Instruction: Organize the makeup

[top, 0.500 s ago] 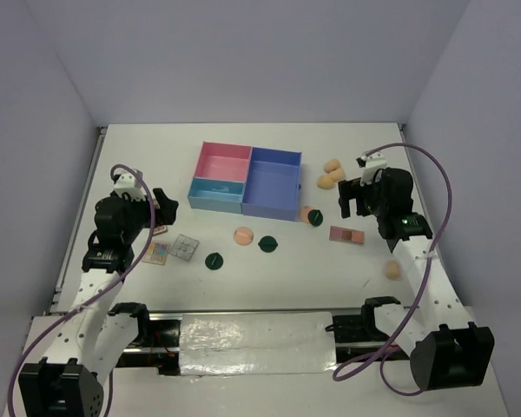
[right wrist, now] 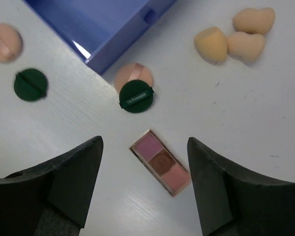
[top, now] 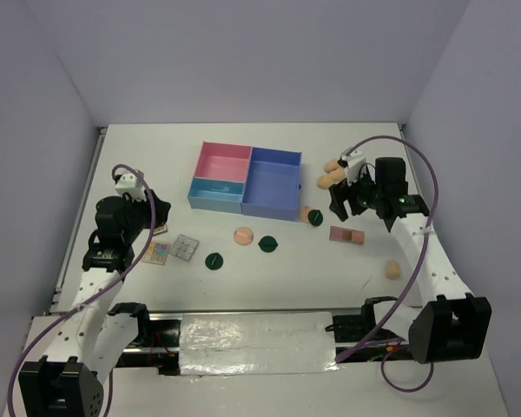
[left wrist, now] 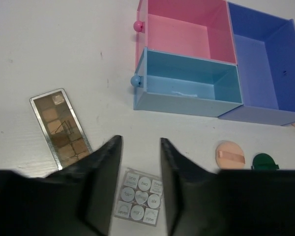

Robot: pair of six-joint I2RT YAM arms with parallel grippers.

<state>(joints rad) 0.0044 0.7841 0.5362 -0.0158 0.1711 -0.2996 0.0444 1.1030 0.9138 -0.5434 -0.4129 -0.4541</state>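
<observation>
The makeup lies scattered on the white table. My left gripper (left wrist: 140,140) hovers open and empty above a clear nine-pan palette (left wrist: 139,196); a brown palette (left wrist: 61,127) lies to its left. A peach puff (left wrist: 230,153) and a green compact (left wrist: 265,161) sit to the right. My right gripper (right wrist: 145,142) hangs open over a pink three-pan palette (right wrist: 161,162), touching nothing. Beyond it a green compact (right wrist: 136,96) overlaps a puff (right wrist: 132,74). Three peach sponges (right wrist: 228,39) cluster at the far right. From above, my left gripper (top: 159,213) and right gripper (top: 340,204) flank the items.
The pink-and-blue compartment tray (top: 247,178) stands mid-table with its compartments bare. A colourful palette (top: 157,253), two more green compacts (top: 214,261) (top: 267,243), a puff (top: 243,235) and a lone sponge (top: 392,270) lie nearer the front. Grey walls enclose the table.
My right arm has shifted slightly left, turning its gripper near the pink palette. The left gripper has shifted only slightly.
</observation>
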